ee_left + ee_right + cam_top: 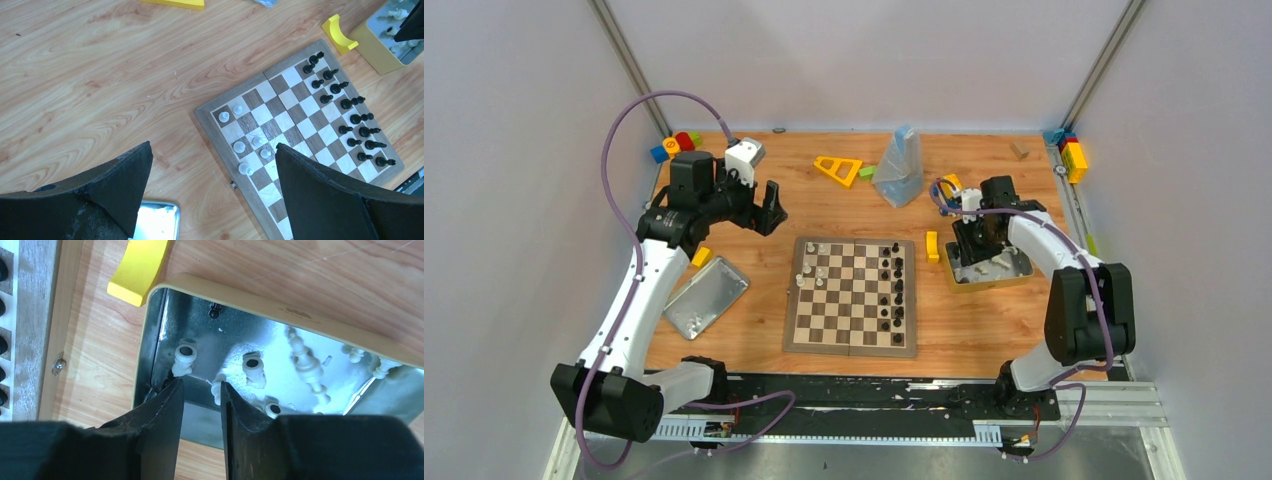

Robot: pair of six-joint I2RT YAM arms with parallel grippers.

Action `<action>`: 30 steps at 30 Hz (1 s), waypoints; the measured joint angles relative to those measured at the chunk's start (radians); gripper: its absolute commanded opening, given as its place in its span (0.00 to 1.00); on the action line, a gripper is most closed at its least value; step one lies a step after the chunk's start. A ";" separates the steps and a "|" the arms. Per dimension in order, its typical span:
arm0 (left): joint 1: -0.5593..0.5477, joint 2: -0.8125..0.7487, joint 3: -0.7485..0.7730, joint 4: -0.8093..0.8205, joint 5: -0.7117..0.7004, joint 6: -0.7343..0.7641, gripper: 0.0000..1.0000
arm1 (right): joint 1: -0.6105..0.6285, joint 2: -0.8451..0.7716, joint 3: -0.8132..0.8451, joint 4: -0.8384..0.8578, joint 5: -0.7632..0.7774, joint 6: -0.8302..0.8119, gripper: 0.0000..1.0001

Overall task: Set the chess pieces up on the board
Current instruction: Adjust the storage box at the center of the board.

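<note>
Step in hand, as judged: a cream piece was to be picked from the box for the board.

The right gripper (pixel 200 385) was lowered into the yellow-sided tin box (pixel 300 315). Its jaws were a narrow gap apart and a cream piece was seen between them. Small cream chess pieces (pixel 252 369) lay on their sides on the shiny box floor. One lay just past one fingertip and another touched the other.

For a clean pick, it was judged that the jaws should be centred over a single piece, across its narrow waist, and kept off the nearby box wall. The pieces lay close together, so two could be caught at once, and a rounded piece could roll on the metal.

The flat wooden chessboard with dark brown and cream checks (pixel 849 349) lay mid-way across the wooden counter (pixel 744 340). Small black chess pieces (pixel 891 290) were ranged along its right side and a few cream ones were set on its left, so the set-up was judged partly done.

The left gripper (pixel 212 147) was held wide open and empty above the counter by the board's far left corner.

A yellow arch block (pixel 140 270) lay just beside the box, between it and the board, in the likely carry path. A flat silver metal lid (pixel 707 296) lay left of the board. A clear plastic bag (pixel 901 168) and a yellow triangular block (pixel 838 169) lay beyond it.
</note>
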 measured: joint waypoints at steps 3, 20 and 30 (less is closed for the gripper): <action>0.000 0.000 0.000 0.001 -0.002 0.002 1.00 | 0.000 -0.015 -0.006 0.027 0.009 0.000 0.34; 0.000 -0.001 -0.012 0.024 -0.010 0.013 1.00 | 0.000 0.103 -0.009 0.208 0.029 0.024 0.28; 0.000 -0.001 -0.013 0.026 -0.010 0.013 1.00 | 0.000 0.143 -0.008 0.232 0.028 0.028 0.27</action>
